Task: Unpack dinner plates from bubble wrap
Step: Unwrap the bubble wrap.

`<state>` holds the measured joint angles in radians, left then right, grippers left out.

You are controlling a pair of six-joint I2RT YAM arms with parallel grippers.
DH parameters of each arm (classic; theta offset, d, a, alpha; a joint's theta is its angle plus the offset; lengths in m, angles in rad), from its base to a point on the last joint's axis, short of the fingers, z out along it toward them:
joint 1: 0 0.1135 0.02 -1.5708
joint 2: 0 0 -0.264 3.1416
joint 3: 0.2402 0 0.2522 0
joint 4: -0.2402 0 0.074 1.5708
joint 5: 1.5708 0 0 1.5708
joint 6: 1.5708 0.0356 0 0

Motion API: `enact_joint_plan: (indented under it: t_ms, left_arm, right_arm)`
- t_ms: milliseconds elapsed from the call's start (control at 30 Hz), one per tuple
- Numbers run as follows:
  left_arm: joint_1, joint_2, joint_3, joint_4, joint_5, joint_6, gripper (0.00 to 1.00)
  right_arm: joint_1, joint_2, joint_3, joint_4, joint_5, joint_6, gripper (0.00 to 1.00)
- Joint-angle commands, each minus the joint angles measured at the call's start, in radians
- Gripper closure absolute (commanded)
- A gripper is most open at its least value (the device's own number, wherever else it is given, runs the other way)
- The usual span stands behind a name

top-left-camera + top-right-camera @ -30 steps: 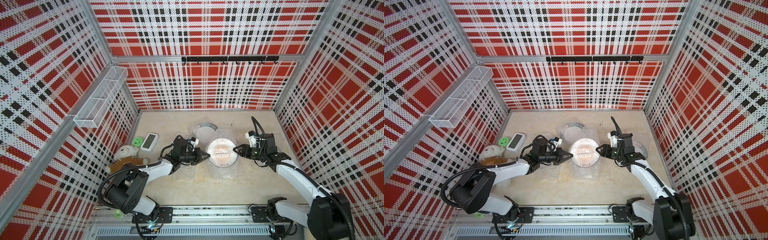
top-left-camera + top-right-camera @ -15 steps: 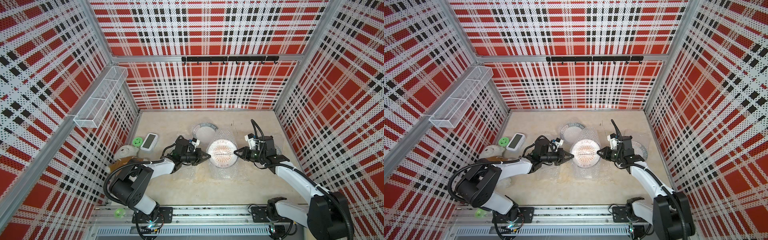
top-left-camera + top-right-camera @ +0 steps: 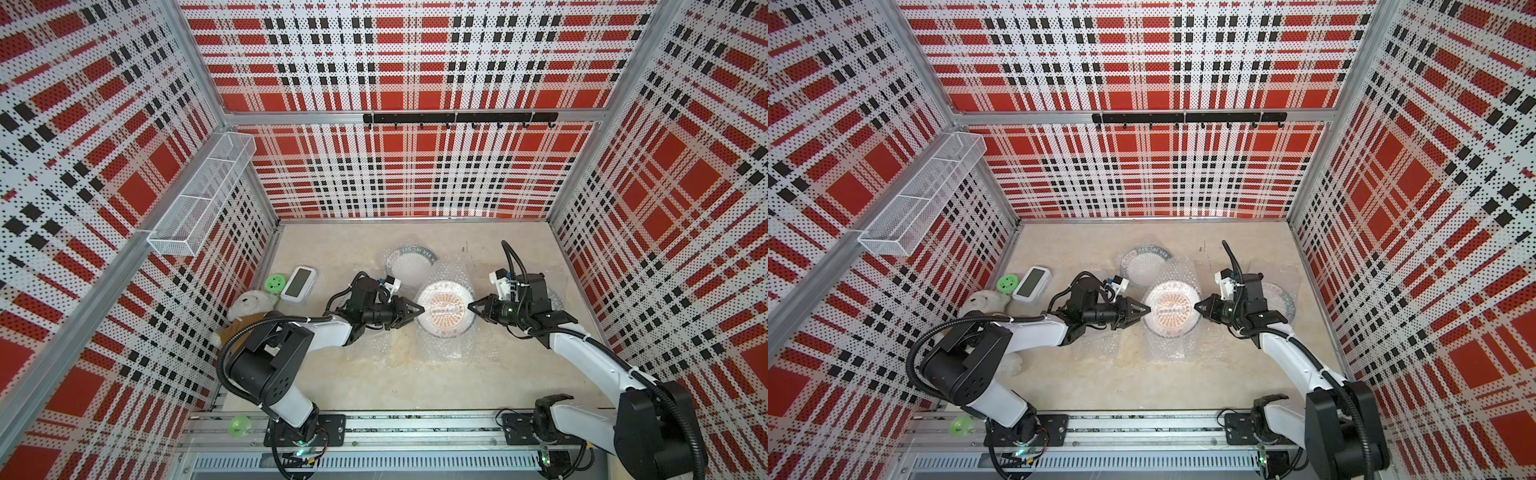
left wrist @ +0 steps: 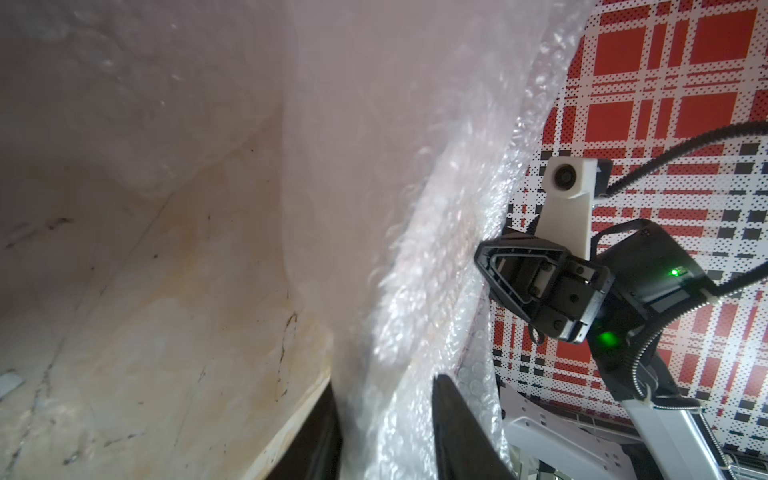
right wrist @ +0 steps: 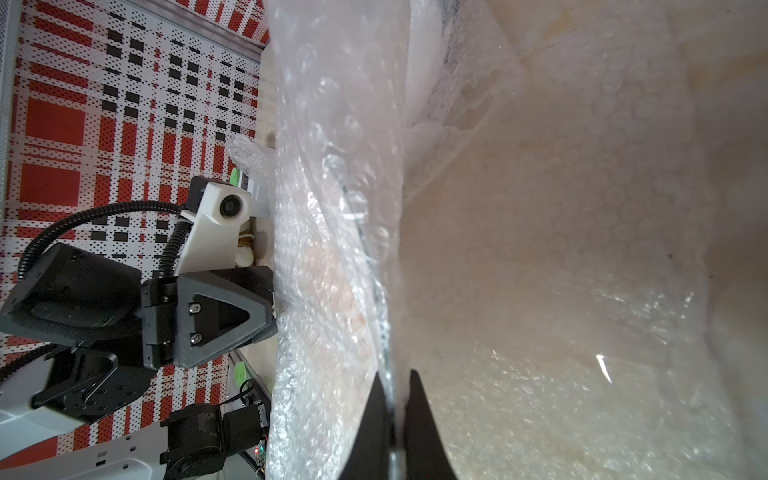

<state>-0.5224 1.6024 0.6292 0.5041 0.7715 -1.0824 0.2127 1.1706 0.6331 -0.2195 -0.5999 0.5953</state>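
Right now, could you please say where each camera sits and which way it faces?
Top views: high over the arm bases, looking down at the beige table; left gripper and right gripper flank the wrapped round white plate.
Left wrist: faces across the clear bubble wrap; own open fingers show.
Right wrist: faces back across it; own fingers pinch it.
Shared: each wrist sees the opposite gripper.

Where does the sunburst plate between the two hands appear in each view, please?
In a top view: plate below centre.
In a top view: plate below centre.
Left wrist: plate, probably pale blurred band, centre.
Right wrist: plate, dark rim, orange tint, centre.
Landmark: bubble wrap covering it.
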Motion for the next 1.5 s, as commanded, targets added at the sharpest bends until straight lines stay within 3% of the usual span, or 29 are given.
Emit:
enact_joint_plan:
  t_ms: [0, 133, 233, 433, 667, 867, 1000, 1233, 1467]
  left_arm:
    - [0.008, -0.077, -0.014, -0.023, 0.004, 0.035, 0.44]
    - [0.008, -0.218, -0.060, -0.169, -0.054, 0.130, 0.31]
    - [-0.029, -0.343, -0.074, -0.339, -0.163, 0.261, 0.23]
    - [-0.249, -0.526, -0.139, -0.361, -0.517, 0.488, 0.00]
    - [-0.369, -0.530, -0.288, -0.035, -0.784, 0.648, 0.01]
    - [-0.391, -0.380, -0.234, 0.002, -0.982, 0.660, 0.01]
    - [-0.370, -0.298, -0.210, 0.079, -1.013, 0.641, 0.01]
    - [-0.252, -0.195, -0.137, 0.131, -1.025, 0.477, 0.02]
    - [-0.197, -0.263, -0.104, 0.074, -1.055, 0.540, 0.06]
  right_arm:
    - [0.003, -0.019, 0.075, -0.008, 0.033, -0.001, 1.00]
    - [0.000, -0.003, 0.140, -0.053, 0.083, 0.026, 1.00]
    - [-0.008, 0.009, 0.187, -0.065, 0.098, 0.063, 1.00]
    - [-0.021, 0.026, 0.294, -0.099, 0.126, 0.131, 1.00]
    - [-0.029, 0.019, 0.423, -0.204, 0.134, 0.139, 1.00]
    - [-0.036, -0.028, 0.472, -0.298, 0.113, 0.120, 1.00]
    - [-0.044, -0.077, 0.472, -0.342, 0.101, 0.114, 1.00]
    - [-0.045, -0.166, 0.461, -0.425, 0.089, 0.092, 1.00]
    - [-0.047, -0.174, 0.428, -0.475, 0.101, 0.026, 1.00]
